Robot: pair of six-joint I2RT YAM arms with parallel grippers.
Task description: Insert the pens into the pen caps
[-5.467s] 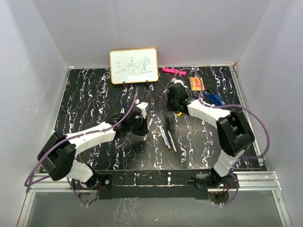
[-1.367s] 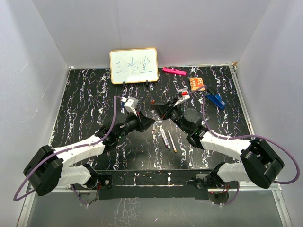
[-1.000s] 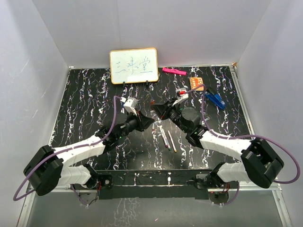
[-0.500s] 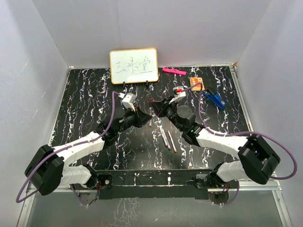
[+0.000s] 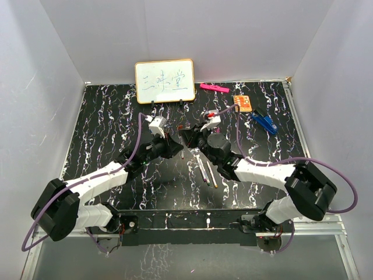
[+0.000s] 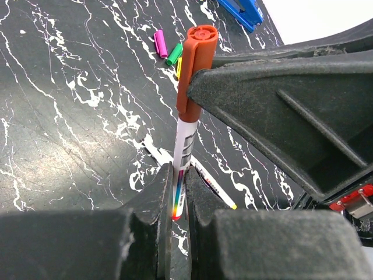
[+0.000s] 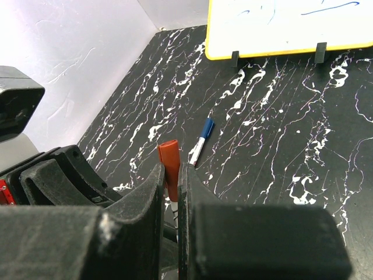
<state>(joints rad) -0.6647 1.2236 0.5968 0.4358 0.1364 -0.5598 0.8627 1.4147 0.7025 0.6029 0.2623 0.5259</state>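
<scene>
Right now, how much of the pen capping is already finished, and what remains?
Done: one blue-capped pen lies on the table. In hand: the left gripper holds a pen and the right gripper holds the red-brown cap over its tip; whether it is fully seated, I cannot tell. Left: a purple cap, a green cap and a yellow cap lie loose, and at least two uncapped pens remain.

In the top view my left gripper [image 5: 178, 148] and right gripper [image 5: 186, 134] crowd mid-frame, closed on a pen [image 6: 184, 146] and its red-brown cap [image 6: 195, 64], with no passage between them. Loose pens [image 5: 205, 170] lie just lower right; the whiteboard [image 5: 165, 81] walls off top centre. Bare table [image 5: 99, 134] at frame left gives open passage
</scene>
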